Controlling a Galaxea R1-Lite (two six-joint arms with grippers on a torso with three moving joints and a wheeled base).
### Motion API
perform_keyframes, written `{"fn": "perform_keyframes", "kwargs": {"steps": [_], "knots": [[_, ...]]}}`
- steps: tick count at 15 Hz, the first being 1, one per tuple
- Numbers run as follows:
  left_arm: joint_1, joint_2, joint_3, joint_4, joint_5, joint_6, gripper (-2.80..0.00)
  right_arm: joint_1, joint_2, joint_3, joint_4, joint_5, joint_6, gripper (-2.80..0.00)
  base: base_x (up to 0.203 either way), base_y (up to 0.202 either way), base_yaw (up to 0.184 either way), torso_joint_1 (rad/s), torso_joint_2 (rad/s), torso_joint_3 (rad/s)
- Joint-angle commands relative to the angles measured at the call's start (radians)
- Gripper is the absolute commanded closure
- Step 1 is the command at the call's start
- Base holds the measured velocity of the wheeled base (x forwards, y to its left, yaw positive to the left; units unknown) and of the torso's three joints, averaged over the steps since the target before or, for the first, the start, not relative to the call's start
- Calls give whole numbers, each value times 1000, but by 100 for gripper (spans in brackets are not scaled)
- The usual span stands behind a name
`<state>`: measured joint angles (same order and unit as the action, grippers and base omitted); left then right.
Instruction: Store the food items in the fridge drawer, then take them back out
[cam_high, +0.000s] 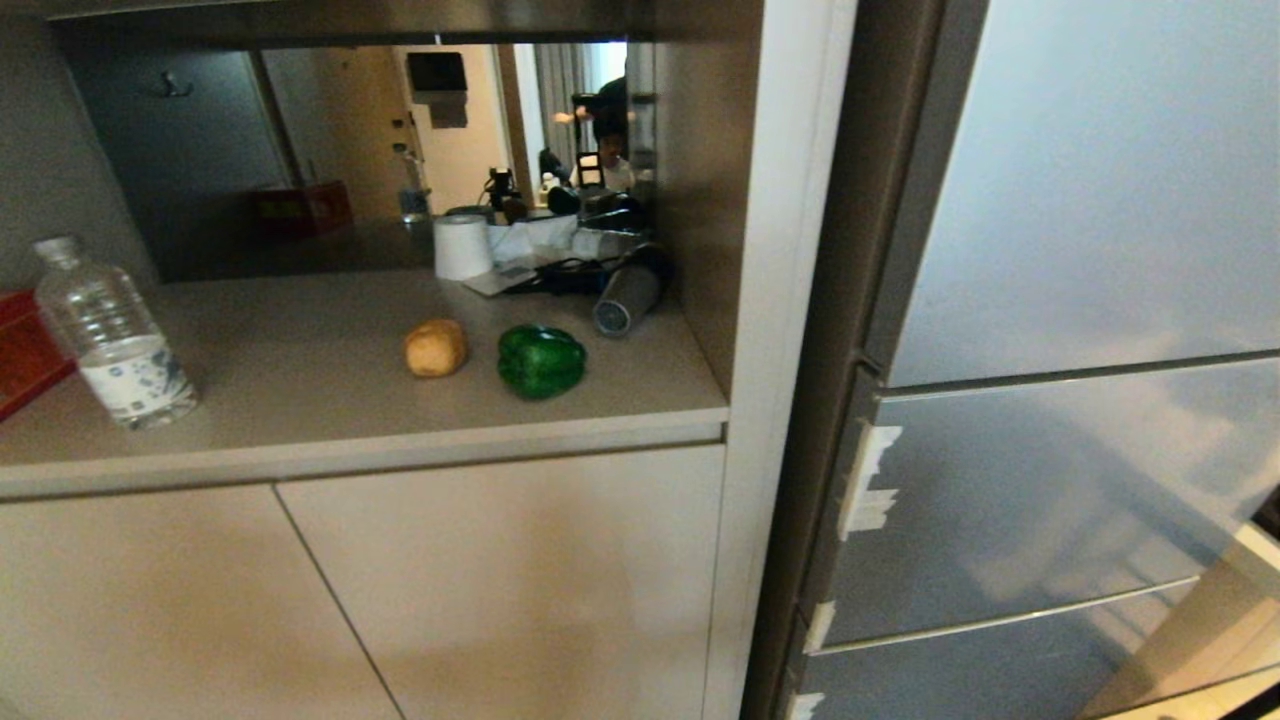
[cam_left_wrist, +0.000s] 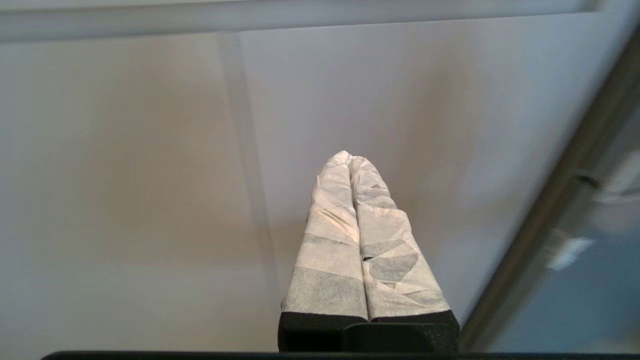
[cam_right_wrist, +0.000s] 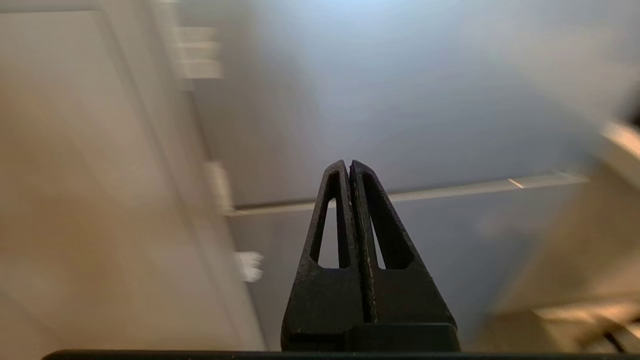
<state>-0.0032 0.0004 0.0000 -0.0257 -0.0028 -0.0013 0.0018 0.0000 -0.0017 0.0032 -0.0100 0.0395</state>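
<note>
Both arms parked, food on the counter, fridge closed.

I see the potato (cam_high: 435, 348) and pepper (cam_high: 541, 360) side by side on the counter (cam_high: 330, 400), potato to the left, the two apart; a bottle (cam_high: 112, 335) stands well to their left beside a red box (cam_high: 22, 350); the fridge (cam_high: 1060, 400) is to the right with its fronts closed, so I cannot see the drawer; my left gripper (cam_left_wrist: 349, 159), fingers wrapped in white, is pressed together and empty in front of a cabinet door (cam_left_wrist: 125, 175); my right gripper (cam_right_wrist: 349, 165) is likewise closed tight on nothing, facing the fridge front.
</note>
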Motion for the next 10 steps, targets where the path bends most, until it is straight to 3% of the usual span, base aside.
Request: {"fn": "perform_keyframes", "kwargs": {"steps": [1, 3, 10], "knots": [[0, -2, 11, 0, 0, 0, 0, 0, 2, 0, 0, 1, 0, 0, 1, -7, 149, 2, 2, 7], [0, -2, 11, 0, 0, 0, 0, 0, 2, 0, 0, -1, 0, 0, -1, -1, 91, 3, 0, 7], [0, -2, 11, 0, 0, 0, 0, 0, 2, 0, 0, 1, -1, 0, 0, 0, 0, 0, 0, 0]]}}
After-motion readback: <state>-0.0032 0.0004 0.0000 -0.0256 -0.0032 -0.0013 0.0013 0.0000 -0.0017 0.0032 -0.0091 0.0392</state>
